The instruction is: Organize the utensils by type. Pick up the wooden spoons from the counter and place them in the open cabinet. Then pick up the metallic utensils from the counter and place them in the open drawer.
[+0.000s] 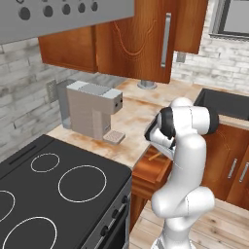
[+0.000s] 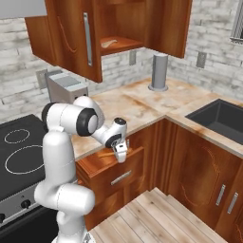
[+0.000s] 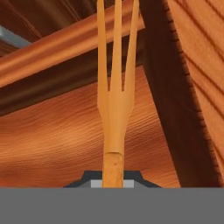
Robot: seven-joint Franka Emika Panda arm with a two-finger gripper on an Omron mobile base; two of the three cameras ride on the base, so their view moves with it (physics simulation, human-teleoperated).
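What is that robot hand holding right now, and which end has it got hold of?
The gripper is shut on an orange-brown three-tined fork, gripping it by the handle end; the tines point away from the hand, over the open wooden drawer.

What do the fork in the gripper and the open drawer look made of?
Fork: the task calls it metallic, yet it renders matte orange-tan with a speckled, cork-like handle, so the look leaves it open. Open drawer: reddish-brown wood with visible grain, a slight satin sheen and a metal-looking bar handle.
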